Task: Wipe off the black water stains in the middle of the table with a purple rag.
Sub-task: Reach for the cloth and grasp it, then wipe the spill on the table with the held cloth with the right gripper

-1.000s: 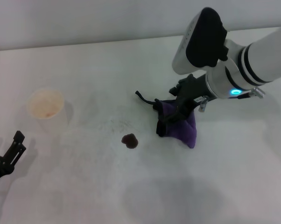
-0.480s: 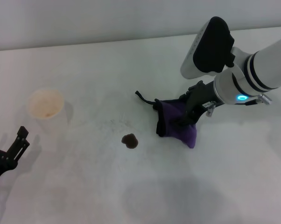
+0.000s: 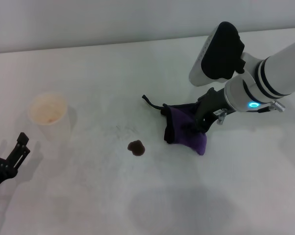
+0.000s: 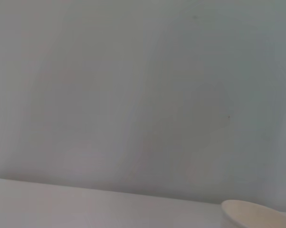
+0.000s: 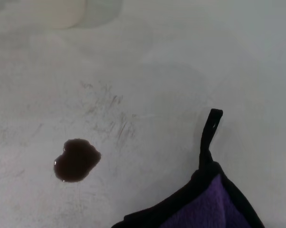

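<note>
The black water stain is a small dark blot on the white table; it also shows in the right wrist view. The purple rag is bunched up just right of the stain, its black loop trailing to the left. My right gripper sits on the rag's upper right part and is closing on it. In the right wrist view the rag's corner and loop lie apart from the stain. My left gripper is open and empty at the lower left.
A white paper cup stands at the left of the table; its rim shows in the left wrist view and its base in the right wrist view. Faint grey speckles lie beside the stain. A wall runs behind the table.
My right arm has shifted a little to the right over the rag, which stays in place by the stain. My left gripper has drifted slightly.
</note>
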Motion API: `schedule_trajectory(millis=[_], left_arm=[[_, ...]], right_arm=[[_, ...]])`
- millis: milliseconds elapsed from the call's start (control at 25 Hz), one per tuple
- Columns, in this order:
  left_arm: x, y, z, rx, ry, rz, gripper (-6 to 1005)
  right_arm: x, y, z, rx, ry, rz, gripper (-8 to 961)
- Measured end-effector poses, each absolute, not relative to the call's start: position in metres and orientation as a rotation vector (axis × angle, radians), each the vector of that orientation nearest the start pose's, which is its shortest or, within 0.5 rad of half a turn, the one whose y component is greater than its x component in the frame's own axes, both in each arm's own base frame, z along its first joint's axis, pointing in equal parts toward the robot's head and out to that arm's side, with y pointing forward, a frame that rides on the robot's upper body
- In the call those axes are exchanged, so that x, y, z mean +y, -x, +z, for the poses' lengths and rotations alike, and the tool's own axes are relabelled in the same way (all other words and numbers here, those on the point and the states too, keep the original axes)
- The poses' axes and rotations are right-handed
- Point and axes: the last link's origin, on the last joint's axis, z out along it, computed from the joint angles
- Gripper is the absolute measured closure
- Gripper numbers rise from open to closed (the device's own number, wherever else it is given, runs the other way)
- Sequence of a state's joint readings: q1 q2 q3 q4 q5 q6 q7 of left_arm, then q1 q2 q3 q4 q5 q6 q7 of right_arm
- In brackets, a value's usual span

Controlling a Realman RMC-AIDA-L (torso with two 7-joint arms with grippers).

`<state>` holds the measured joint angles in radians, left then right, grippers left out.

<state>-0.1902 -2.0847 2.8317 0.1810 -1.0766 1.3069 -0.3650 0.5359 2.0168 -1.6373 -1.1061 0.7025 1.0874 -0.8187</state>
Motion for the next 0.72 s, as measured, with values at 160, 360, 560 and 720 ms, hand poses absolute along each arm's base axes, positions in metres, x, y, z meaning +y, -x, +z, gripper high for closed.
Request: schedule_trajectory(millis=[160,360,560,720], left_arm=[[0.2218,0.3561,-0.0574,-0.812,1.745,-0.797,112],[0.2223,0.3554,-0.0579,-0.813,1.744,-0.799,112],[0.2224,0.3554,-0.0578,-0.813,1.742,-0.799,111],[0.2222,0.3554,-0.0579,-0.814,1.742,-0.8,111]], right_arm=[[0.3647,-0.2266,-0.0475,0.597,2.637,-0.434,422],[0.3668,-0.2302,-0.0472,0.643,2.625,-0.444,508],[0.3672,-0.2308,-0.0477,0.65,2.627,-0.453,721],[0.3679,-0.2265,-0.047,0.639,2.631,-0.439,806]])
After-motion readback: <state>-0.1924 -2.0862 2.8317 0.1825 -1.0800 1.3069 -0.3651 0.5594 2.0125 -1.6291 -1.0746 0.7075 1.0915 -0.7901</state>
